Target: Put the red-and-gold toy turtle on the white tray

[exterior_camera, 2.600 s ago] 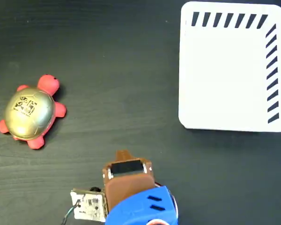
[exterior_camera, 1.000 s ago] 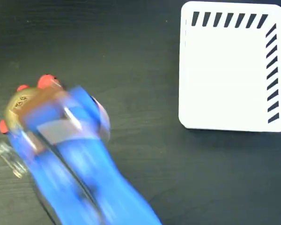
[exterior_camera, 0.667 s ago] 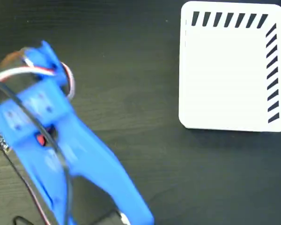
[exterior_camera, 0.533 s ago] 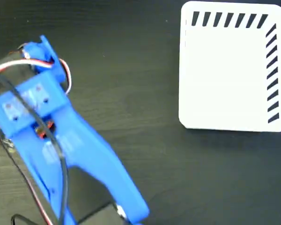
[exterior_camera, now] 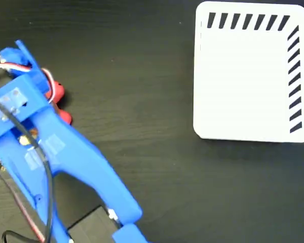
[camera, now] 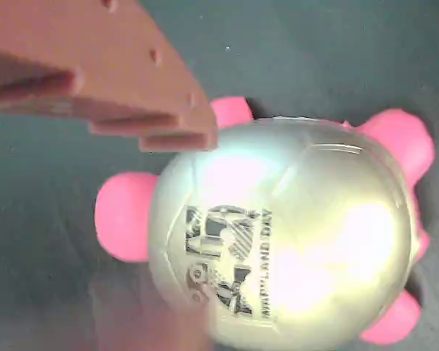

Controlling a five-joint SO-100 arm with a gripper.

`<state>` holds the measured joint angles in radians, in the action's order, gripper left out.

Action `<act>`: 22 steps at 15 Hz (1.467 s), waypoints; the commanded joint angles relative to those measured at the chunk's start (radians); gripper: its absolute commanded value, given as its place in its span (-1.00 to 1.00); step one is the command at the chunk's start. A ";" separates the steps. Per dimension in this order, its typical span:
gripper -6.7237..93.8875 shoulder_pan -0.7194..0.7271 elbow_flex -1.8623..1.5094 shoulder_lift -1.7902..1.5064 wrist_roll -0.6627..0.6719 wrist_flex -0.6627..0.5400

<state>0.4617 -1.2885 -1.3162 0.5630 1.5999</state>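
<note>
Nothing delivered yet; the turtle (camera: pixel 285 234) sits by the tabletop's left edge, the tray (exterior_camera: pixel 248 76) at the far right corner bare; the hand (camera: pixel 154 219) hovers over it, spread apart.

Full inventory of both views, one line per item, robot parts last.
toy turtle: 1, gold shell with a black printed mark, red-pink head and legs; on the dark table at the left of the fixed view, mostly hidden under the arm, only red parts and a bit of the gold shell showing; fills the wrist view.
white tray: 1, white with black diagonal stripes along the top and right edges; upper right of the fixed view, nothing on it.
table: 1, dark wood grain; under everything.
arm: 1, blue, with cables; runs from the bottom edge up to the left of the fixed view, over the turtle.
hand: brown finger above the shell in the wrist view; open or shut not clear.
</note>
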 commanded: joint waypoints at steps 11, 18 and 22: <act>0.37 -0.028 0.126 0.144 -0.017 0.057; 0.42 -0.028 0.121 0.272 -0.040 0.006; 0.42 -0.025 0.121 0.295 -0.043 -0.012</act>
<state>0.4295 -1.2118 -0.9787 0.5062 1.5815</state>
